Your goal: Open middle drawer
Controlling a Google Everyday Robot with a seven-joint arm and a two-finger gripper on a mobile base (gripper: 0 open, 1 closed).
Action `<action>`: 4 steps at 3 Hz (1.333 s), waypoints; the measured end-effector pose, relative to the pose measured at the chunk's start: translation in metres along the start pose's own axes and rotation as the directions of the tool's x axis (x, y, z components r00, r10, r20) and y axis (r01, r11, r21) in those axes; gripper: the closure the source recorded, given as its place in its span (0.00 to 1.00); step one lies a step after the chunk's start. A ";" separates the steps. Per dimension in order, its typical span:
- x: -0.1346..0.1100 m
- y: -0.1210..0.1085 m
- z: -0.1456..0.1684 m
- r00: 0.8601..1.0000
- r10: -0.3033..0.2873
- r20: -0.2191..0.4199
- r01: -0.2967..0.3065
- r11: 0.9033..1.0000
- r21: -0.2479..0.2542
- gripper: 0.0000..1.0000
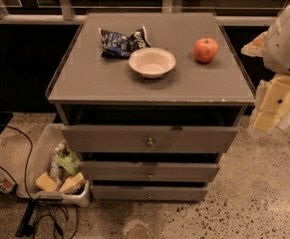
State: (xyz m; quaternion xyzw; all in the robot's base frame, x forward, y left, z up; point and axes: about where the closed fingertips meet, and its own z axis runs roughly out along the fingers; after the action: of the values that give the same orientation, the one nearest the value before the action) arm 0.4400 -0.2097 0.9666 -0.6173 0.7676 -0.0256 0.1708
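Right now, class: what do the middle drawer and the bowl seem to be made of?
The middle drawer: likely painted wood, matte grey-brown front, brass-looking knob. The bowl: maybe plastic or ceramic, smooth pale surface. The pincer hangs right of the cabinet.

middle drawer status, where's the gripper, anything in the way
Gripper off to the right of the cabinet, away from the knob. Middle drawer untouched. Nothing blocking its front.
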 end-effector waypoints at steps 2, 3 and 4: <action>0.025 0.022 0.067 0.978 -0.080 0.192 0.073 0.996 0.046 0.00; 0.053 0.018 0.119 0.966 -0.041 0.255 0.019 0.996 0.088 0.00; 0.053 0.019 0.118 0.966 -0.042 0.254 0.020 0.996 0.086 0.00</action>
State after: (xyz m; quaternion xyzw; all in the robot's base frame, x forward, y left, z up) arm 0.4475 -0.2355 0.8388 -0.6198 0.7276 0.0199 0.2932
